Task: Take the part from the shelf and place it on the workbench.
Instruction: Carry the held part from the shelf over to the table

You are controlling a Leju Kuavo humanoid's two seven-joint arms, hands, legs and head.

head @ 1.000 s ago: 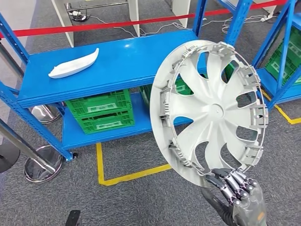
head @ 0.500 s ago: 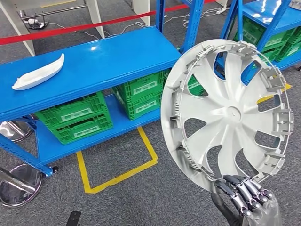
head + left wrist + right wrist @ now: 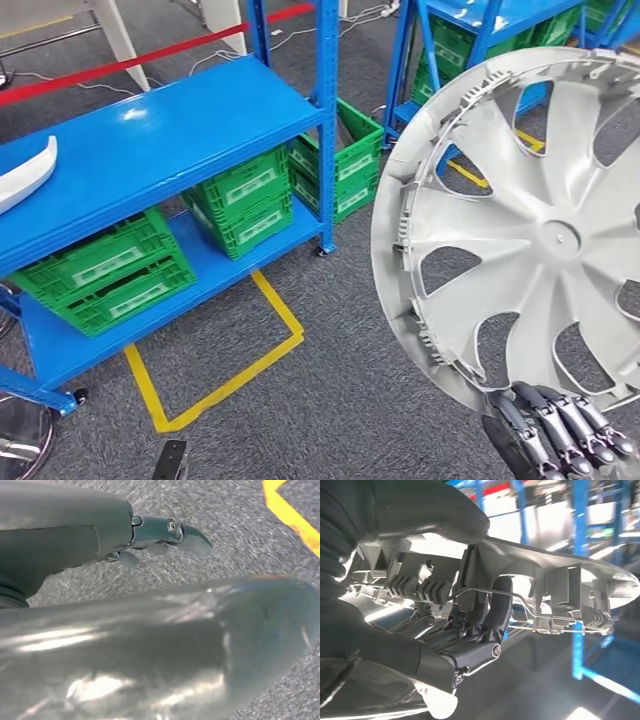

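Note:
A silver-grey wheel cover [image 3: 528,240] with curved spokes is held upright in front of me, its clip side facing me. My right hand [image 3: 555,435] grips its lower rim from below, dark fingers curled over the edge. In the right wrist view the fingers [image 3: 478,630] wrap the clips and wire ring of the wheel cover [image 3: 546,575]. My left hand [image 3: 75,530] hangs over grey carpet holding nothing, one finger [image 3: 194,540] stretched out.
A blue shelf [image 3: 151,140] stands at the left with a white moulded part [image 3: 26,172] at its left end. Green crates [image 3: 98,270] sit on its lower level and two more [image 3: 343,160] beside its post. Yellow floor tape [image 3: 226,375] marks the carpet.
The camera has swung to the right, so the blue shelf and white part slid left in the picture. The wheel cover stays in my right hand and now looks larger and farther right.

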